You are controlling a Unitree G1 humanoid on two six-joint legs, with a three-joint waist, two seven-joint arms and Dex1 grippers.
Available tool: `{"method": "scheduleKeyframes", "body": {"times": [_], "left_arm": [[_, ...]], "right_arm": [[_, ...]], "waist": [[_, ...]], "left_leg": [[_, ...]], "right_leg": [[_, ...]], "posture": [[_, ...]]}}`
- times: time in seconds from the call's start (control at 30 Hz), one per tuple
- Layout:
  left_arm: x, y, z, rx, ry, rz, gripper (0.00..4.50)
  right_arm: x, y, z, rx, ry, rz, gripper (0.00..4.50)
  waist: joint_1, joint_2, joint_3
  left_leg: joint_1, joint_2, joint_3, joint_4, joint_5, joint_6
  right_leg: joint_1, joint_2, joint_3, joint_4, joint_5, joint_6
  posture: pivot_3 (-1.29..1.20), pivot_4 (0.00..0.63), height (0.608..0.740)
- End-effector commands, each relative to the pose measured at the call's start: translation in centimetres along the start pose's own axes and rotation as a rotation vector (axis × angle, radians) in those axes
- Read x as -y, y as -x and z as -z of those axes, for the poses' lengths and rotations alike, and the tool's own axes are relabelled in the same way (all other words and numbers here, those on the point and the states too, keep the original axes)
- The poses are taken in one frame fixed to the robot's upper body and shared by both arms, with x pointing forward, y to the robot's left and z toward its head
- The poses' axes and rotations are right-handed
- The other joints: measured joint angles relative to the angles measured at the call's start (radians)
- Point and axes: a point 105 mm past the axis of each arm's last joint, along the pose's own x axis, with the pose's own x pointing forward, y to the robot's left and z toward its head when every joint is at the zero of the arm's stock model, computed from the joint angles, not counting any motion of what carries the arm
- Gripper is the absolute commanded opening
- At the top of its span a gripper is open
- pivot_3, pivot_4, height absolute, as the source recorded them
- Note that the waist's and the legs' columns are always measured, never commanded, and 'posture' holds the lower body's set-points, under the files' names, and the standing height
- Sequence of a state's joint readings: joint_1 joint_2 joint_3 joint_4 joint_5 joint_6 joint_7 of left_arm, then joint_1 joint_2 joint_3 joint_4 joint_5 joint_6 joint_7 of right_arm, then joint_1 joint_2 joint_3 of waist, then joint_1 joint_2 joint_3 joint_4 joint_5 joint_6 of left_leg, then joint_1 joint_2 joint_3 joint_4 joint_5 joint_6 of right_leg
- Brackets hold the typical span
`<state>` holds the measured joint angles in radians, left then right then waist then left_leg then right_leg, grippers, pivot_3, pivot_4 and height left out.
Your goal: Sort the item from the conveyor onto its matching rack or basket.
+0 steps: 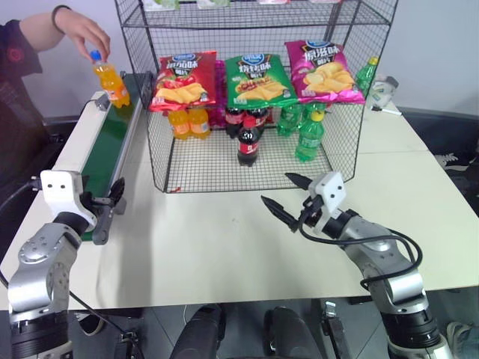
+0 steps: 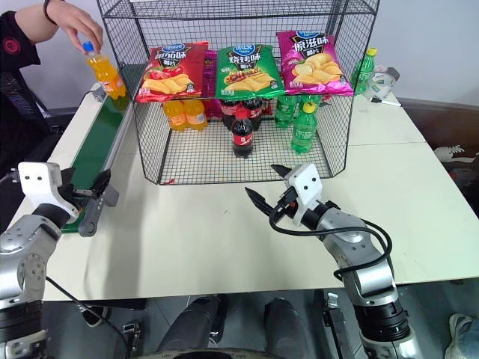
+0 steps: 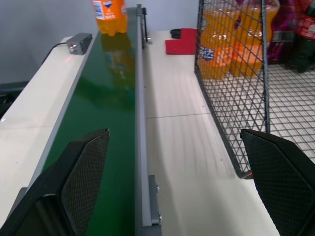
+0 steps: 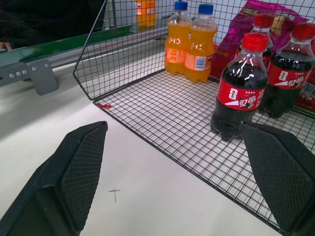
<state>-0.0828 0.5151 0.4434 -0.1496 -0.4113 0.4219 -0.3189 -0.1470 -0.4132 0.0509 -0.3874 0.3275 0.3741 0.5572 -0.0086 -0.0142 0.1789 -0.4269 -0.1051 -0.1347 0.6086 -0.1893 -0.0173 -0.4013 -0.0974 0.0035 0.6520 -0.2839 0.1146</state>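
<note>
Orange soda bottle [image 1: 110, 80] sits at the far end of the conveyor [image 1: 112, 146], and a person's hand [image 1: 84, 31] is pinching its blue cap. Left claw [image 1: 109, 200] hangs over the belt's near end, fingers spread wide, holding nothing. Right claw [image 1: 290, 194] is spread wide too, empty, hovering over the tabletop [image 1: 224, 232] in front of the black wire rack [image 1: 247, 105].

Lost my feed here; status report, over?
Left gripper open at conveyor near end. Right gripper open, empty, before the rack. Orange soda bottle at belt's far end, a person's hand on its cap.
</note>
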Motion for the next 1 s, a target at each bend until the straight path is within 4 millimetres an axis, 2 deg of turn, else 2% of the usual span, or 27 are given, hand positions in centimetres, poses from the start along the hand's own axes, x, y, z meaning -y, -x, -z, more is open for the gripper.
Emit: {"method": "scheduleKeyframes", "body": {"times": [0.03,0.53,1.0], "left_arm": [[-0.3,0.1,-1.4,0.06,-0.013,-0.027,4.43],[-1.7,0.2,-1.9,0.087,-0.011,-0.13,4.43],[-2.1,0.1,-2.0,0.12,0.009,-0.206,4.43]], "right_arm": [[-0.2,-0.3,-1.6,0.055,0.039,-0.008,4.5],[-0.3,-0.6,-1.5,0.058,0.038,-0.009,4.5],[-0.3,-0.8,-1.6,0.065,0.041,-0.009,4.5]], "waist": [[0.0,0.0,0.0],[0.0,0.0,0.0],[0.0,0.0,0.0]], "left_leg": [[0.0,0.0,0.0,0.0,0.0,0.0],[0.0,0.0,0.0,0.0,0.0,0.0],[0.0,0.0,0.0,0.0,0.0,0.0]], "right_leg": [[0.0,0.0,0.0,0.0,0.0,0.0],[0.0,0.0,0.0,0.0,0.0,0.0],[0.0,0.0,0.0,0.0,0.0,0.001]], "posture": [[0.0,0.15,0.74],[0.0,0.15,0.74],[0.0,0.15,0.74]]}}
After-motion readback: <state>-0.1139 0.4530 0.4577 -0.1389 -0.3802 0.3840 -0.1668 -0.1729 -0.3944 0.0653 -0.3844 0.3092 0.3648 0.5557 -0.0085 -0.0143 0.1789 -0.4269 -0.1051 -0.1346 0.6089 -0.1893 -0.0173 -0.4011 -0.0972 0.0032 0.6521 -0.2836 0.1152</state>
